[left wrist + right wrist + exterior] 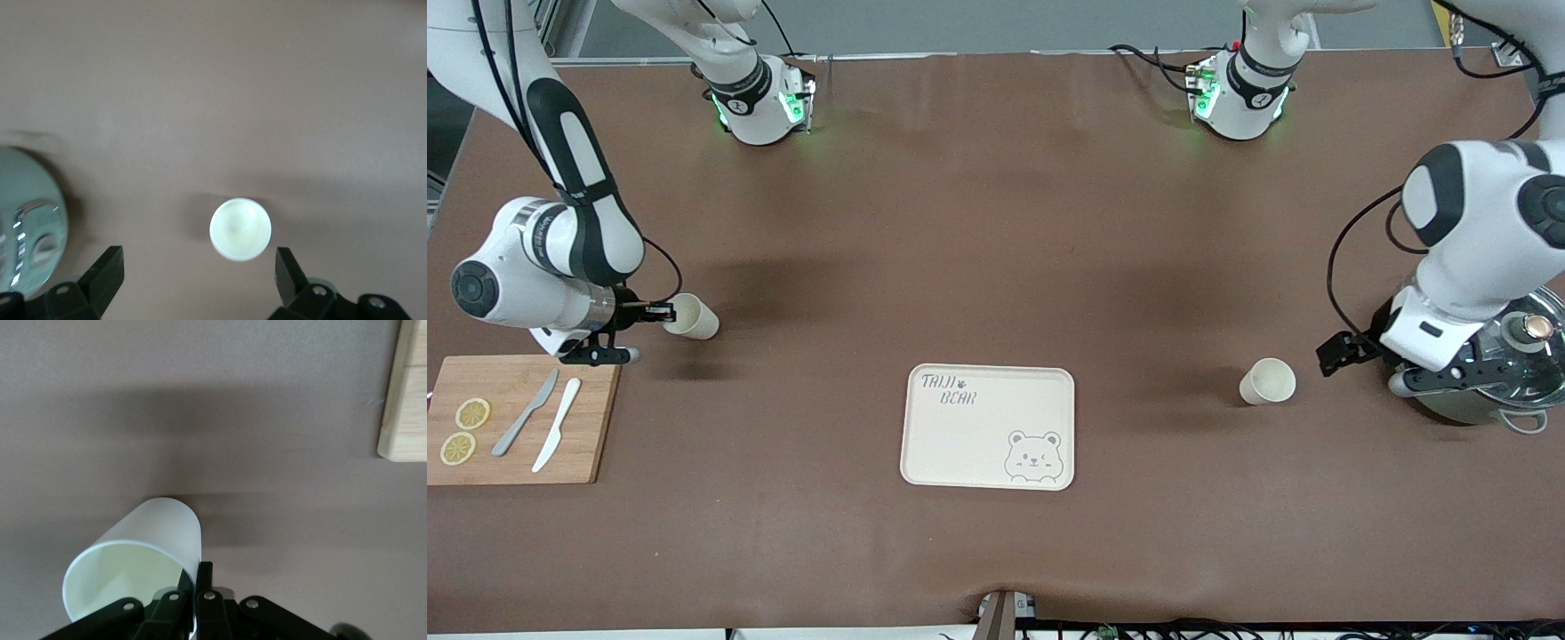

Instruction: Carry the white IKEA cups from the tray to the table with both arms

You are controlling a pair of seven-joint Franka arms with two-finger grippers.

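Steel pot (1507,373) half hidden under the left arm, its lid (27,230) cut off.

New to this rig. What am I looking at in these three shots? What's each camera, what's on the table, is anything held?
Two white robot arms work at a brown table. The wide shot looks down from across the table; the other two come from cameras on each wrist.

The right gripper is pinching the rim of one white cup, seen close up in its wrist view. The left gripper hangs open above the other cup, not touching it.

Also there: a bear-printed tray, a cutting board with two knives and lemon slices, and a lidded pot.
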